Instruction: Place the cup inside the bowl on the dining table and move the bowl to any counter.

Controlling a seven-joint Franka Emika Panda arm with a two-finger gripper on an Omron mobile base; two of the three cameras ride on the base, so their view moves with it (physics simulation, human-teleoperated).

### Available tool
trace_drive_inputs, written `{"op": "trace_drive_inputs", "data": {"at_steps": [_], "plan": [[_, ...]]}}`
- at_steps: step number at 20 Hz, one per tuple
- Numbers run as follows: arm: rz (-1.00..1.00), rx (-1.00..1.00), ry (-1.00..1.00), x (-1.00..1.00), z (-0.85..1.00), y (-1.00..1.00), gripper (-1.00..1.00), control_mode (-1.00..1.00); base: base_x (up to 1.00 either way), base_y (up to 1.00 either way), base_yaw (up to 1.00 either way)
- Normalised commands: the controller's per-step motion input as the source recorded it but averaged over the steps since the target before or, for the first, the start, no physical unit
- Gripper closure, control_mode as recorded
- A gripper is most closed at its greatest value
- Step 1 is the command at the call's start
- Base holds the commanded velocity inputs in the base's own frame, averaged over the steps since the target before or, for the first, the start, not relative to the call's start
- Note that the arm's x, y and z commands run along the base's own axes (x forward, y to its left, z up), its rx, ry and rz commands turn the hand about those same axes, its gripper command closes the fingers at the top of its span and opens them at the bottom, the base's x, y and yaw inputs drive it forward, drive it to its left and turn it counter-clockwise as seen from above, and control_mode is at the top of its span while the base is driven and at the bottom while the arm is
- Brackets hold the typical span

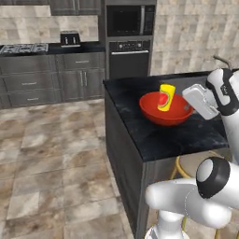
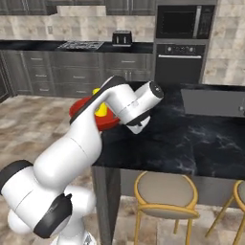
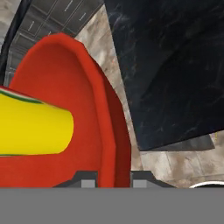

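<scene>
Claw [image 3: 113, 177] sits pinched on the rim of the bowl [image 1: 166, 108]: in the hand view we see the two dark fingertips [image 3: 89, 179] either side of the red wall, jaws narrow, gripping the bowl's edge. From the left base view the hand comes in from the bowl's right side.

Progress: we count step one as done. The cup [image 1: 165, 97] is inside the bowl, leaning tilted against the inner wall, red mark visible on its side; in the hand view it lies across the bowl's inside. The bowl is in the air over the floor, just off the left end of the dining table [image 1: 186, 135], the black marble worktop. The hand view shows the floor past the table edge under the rim, so it is raised.

Left to do, as we judge it: carry the bowl with the cup over to the counter [image 1: 51, 48] by the cooktop, well apart across the floor, and set it down without tipping the cup out.

Writing: none readable. No brands or labels on cup, bowl or oven that we can make out.
</scene>
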Motion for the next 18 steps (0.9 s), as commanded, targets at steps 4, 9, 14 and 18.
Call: {"op": "trace_drive_inputs", "data": {"at_steps": [4,9,14,18], "plan": [[0.00,0.00,0.00,0.00,0.00,0.00,1.00,1.00,0.39,1.00,-0.02],[0.00,0.00,0.00,0.00,0.00,0.00,1.00,1.00,0.39,1.00,-0.01],[0.00,0.00,0.00,0.00,0.00,0.00,1.00,1.00,0.14,1.00,0.00],[0.00,0.00,0.00,0.00,0.00,0.00,1.00,1.00,0.33,0.98,0.00]]}}
